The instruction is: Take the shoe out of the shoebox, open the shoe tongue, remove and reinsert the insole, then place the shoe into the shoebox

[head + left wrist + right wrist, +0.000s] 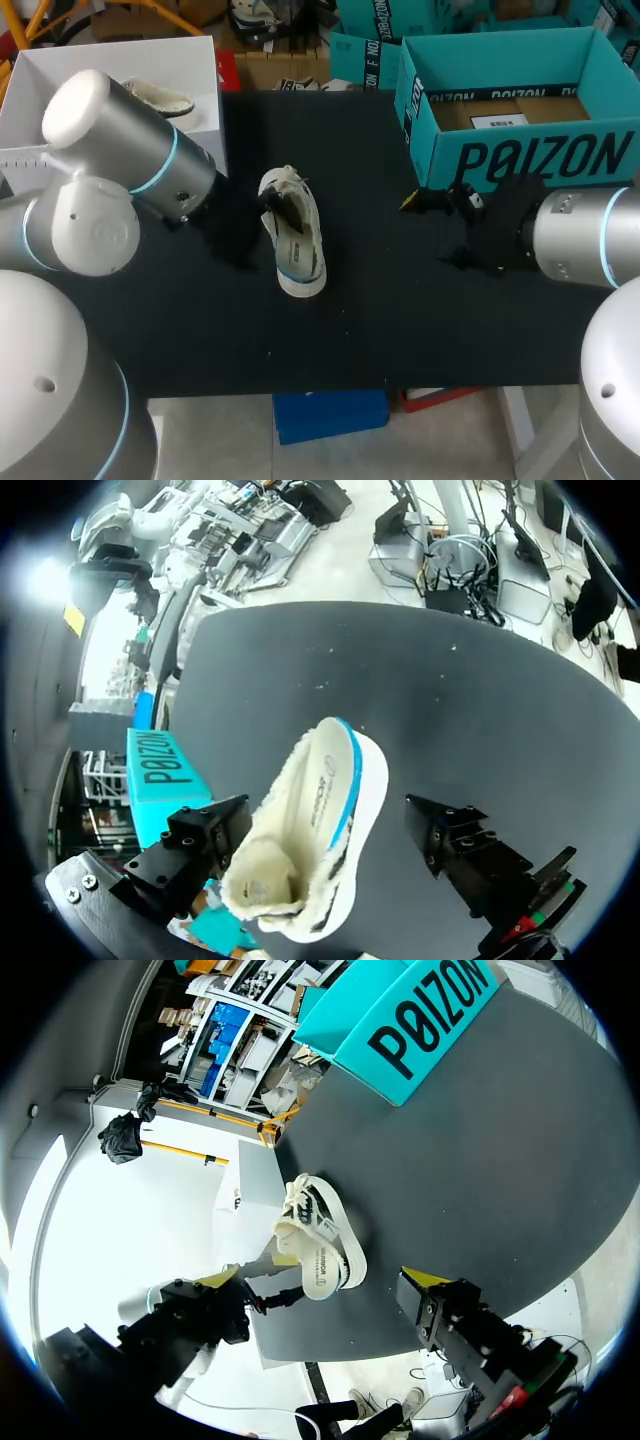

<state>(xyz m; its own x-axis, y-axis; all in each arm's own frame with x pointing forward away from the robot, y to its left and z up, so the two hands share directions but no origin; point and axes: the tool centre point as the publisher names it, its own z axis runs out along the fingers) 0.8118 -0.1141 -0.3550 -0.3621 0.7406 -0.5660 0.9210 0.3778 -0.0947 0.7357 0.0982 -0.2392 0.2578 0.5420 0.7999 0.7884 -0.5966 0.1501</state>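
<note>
- Head view: shoe (293, 232) lies out on the black counter (400, 320), near its middle, well clear of both boxes. White, fleecy collar, blue stripe along the sole.
- Teal shoebox (510, 100) stands open at the counter's far right. It has big black lettering on the near wall and a white label (497, 121) on the cardboard floor inside; I'm not reading the print off.
- White box (120, 70) sits at the far left with a pale shoe-like item in it; I can't tell more.
- Left arm (130, 165) reaches in to the shoe's collar end. Right arm (570, 235) holds the right end effector (428, 230) just in front of the shoebox, apart from the shoe.
- Left wrist view: left end effector (325, 815) has its fingers spread wide, with the shoe's tongue between them. One finger is right beside the fleece and the other is clearly apart, so there is no pinch. The insole shows inside the shoe with small print, too small to read.
- Right wrist view: right end effector fingers are spread wide with yellow tips showing and nothing between them. The shoe is ahead on the counter, and the shoebox is further off.
</note>
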